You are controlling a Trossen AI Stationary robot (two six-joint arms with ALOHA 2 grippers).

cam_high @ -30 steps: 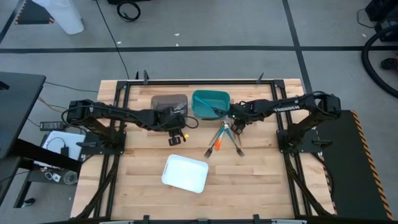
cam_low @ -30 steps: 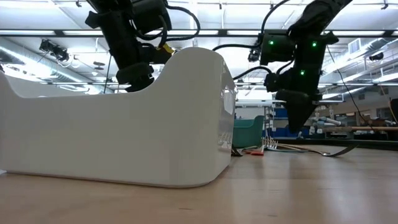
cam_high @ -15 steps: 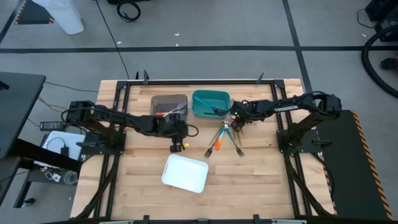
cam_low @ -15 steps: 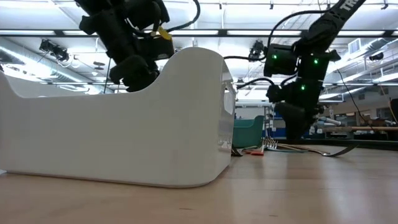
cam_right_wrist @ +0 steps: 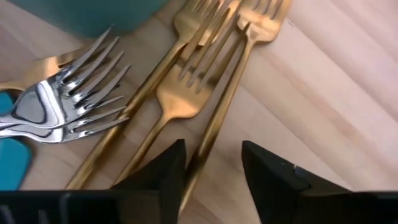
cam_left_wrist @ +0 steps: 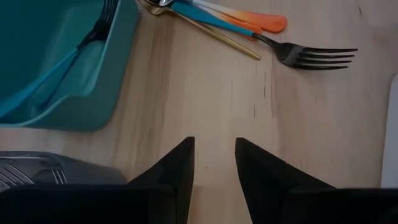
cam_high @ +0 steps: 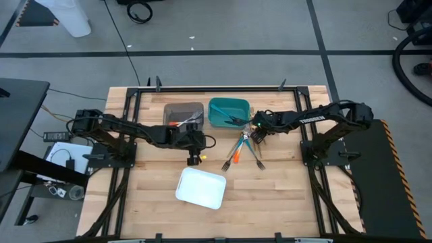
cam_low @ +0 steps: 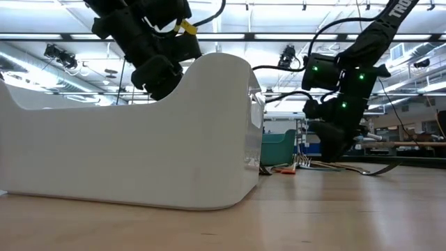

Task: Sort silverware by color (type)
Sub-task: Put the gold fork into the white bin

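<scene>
Right gripper (cam_right_wrist: 211, 165) lowered, perhaps three gold forks (cam_right_wrist: 180, 93)

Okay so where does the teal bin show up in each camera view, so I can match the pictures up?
High view: teal bin at the table's back middle, beside the grey bin.
Low view: a teal sliver past the white tray's right end.
Left wrist view: upper-left corner, dark utensils inside.
Right wrist view: only a teal edge along the top.
Shared landmark: the loose cutlery pile lying next to the bin.
</scene>
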